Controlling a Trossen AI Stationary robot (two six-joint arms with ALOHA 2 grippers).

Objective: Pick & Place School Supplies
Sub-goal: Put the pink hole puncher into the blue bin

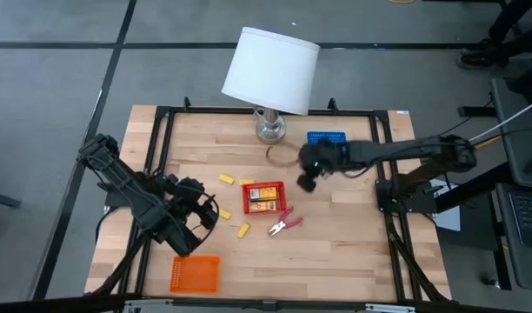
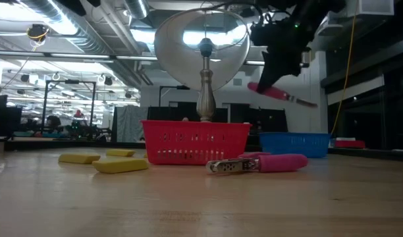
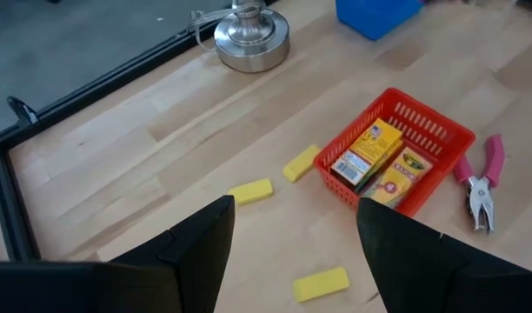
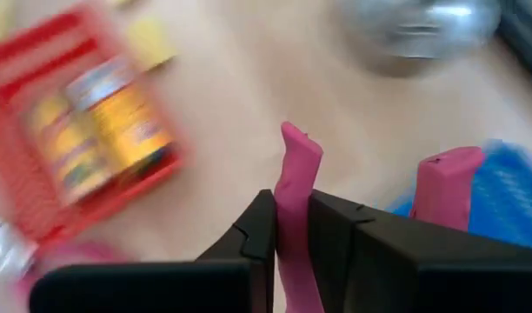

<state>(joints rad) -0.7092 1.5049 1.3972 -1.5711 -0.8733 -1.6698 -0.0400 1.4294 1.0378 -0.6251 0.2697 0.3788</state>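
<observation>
A: We see the right hand (image 1: 307,178) up off the worktop (image 1: 353,243), between the red tray (image 1: 264,197) and the blue tray (image 1: 327,138). Its fingers are pinched tight on one handle of a pink tool (image 4: 297,187); the other handle sticks out free beside them.

B: We agree. In the low view that tool (image 2: 280,93) hangs tilted in the air, well above the blue tray (image 2: 294,143).

A: The left hand (image 1: 199,213) hovers over the left side of the worktop, fingers spread wide, nothing in them.

B: Where do we place the rest?

A: The second pink tool (image 1: 284,223) lies flat just right of the red tray's front corner. Yellow blocks sit around the tray's left side: one (image 1: 225,179) behind it, one (image 1: 242,229) in front, one (image 1: 224,213) close to the left hand. Another small yellow piece (image 1: 246,182) lies just behind the tray.

B: The red tray holds two crayon boxes (image 3: 379,161).

A: For edges, the orange tray (image 1: 195,273) sits near the front left edge. The lamp (image 1: 270,74) stands at the back edge, its base (image 1: 269,129) close to the blue tray.

B: We see bare wood across the front right quarter, and a clear strip between the red tray and the lamp base.
</observation>
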